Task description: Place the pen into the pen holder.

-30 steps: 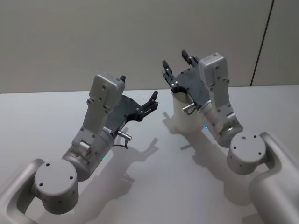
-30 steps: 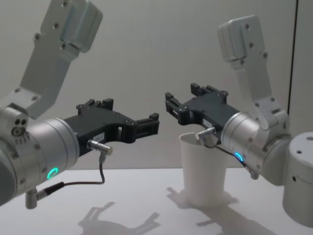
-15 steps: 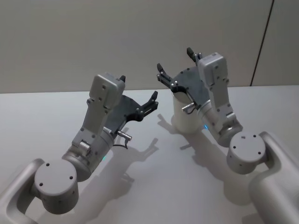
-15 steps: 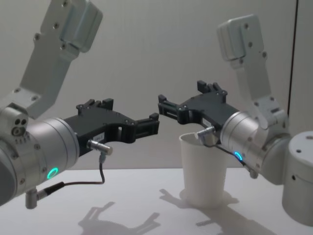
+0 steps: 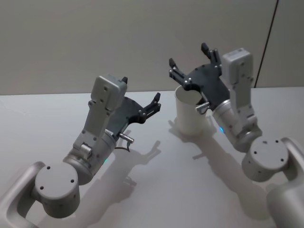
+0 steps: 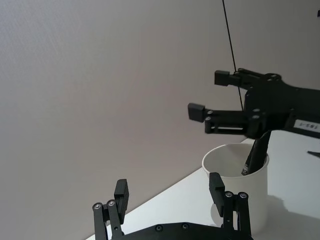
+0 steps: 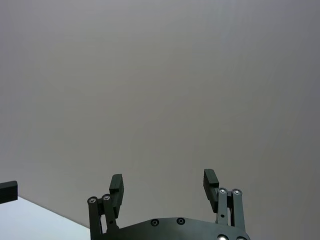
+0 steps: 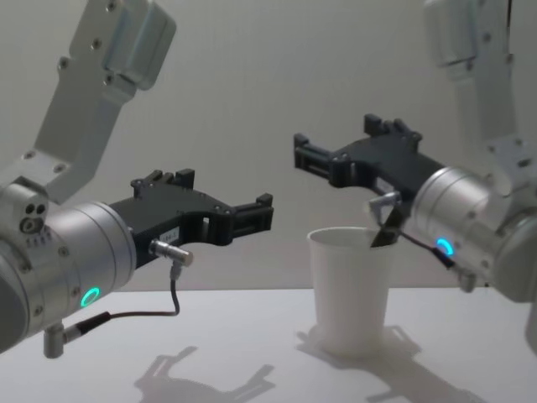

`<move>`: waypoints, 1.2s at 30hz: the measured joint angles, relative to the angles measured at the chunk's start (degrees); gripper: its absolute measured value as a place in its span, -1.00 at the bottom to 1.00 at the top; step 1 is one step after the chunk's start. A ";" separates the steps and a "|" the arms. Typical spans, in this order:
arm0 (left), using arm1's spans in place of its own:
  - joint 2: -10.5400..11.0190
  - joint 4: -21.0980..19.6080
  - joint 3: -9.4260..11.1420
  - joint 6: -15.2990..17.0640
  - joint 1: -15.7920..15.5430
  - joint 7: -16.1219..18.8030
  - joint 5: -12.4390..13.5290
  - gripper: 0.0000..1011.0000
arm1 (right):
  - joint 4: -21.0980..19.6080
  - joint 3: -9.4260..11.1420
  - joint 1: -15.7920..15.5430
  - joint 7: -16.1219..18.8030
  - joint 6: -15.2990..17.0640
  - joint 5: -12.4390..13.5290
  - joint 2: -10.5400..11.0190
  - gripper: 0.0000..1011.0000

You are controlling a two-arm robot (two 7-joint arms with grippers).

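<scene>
The right gripper [image 5: 190, 61] hung empty with its fingers spread wide just above the cup [image 5: 189, 113], and the pen [image 6: 256, 156] leaned inside the cup against its wall. The left gripper [image 5: 140, 93], also open, hovered near the cup. A low retreat by the right gripper risked clipping the rim or pen and tipping the light cup.

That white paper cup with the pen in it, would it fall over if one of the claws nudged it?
Probably, yes. The pen holder looks like thin paper, so likely light, and it narrows toward its base. The pen leans against one side of the rim, which may pull it that way. The open right gripper hangs just above it, so a nudge seems possible.
</scene>
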 joint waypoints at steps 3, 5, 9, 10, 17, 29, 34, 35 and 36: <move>0.00 0.00 0.00 0.00 0.00 0.00 0.00 0.98 | -2.92 0.22 -1.58 0.01 1.00 0.95 0.76 0.98; 0.00 0.00 0.00 0.00 0.00 -0.01 0.00 0.98 | -3.32 0.32 -1.79 -0.01 1.21 1.14 0.89 0.98; 0.00 0.00 0.00 0.00 0.00 -0.01 0.00 0.98 | -3.53 0.28 -1.99 0.00 1.38 1.31 1.06 0.98; 0.00 0.00 0.00 0.00 0.00 -0.01 0.00 0.98 | -3.66 0.29 -2.11 -0.02 1.49 1.42 1.17 0.98; 0.00 0.00 0.00 0.00 0.00 -0.01 0.00 0.98 | -6.48 0.63 -4.38 -0.54 3.25 3.47 3.22 0.98; 0.00 0.00 0.00 0.00 0.00 0.00 0.00 0.98 | -14.65 1.64 -11.02 -2.02 8.52 9.42 9.23 0.98; 0.00 0.00 0.00 0.00 0.00 0.00 0.00 0.98 | -17.67 2.01 -13.48 -2.57 10.44 11.60 11.44 0.98; 0.00 0.00 0.00 0.00 0.00 0.00 0.00 0.98 | -18.20 2.06 -13.88 -2.64 10.78 11.98 11.79 0.98; 0.00 0.00 0.00 0.00 0.00 0.00 0.00 0.98 | -19.24 2.18 -14.73 -2.82 11.49 12.74 12.57 0.98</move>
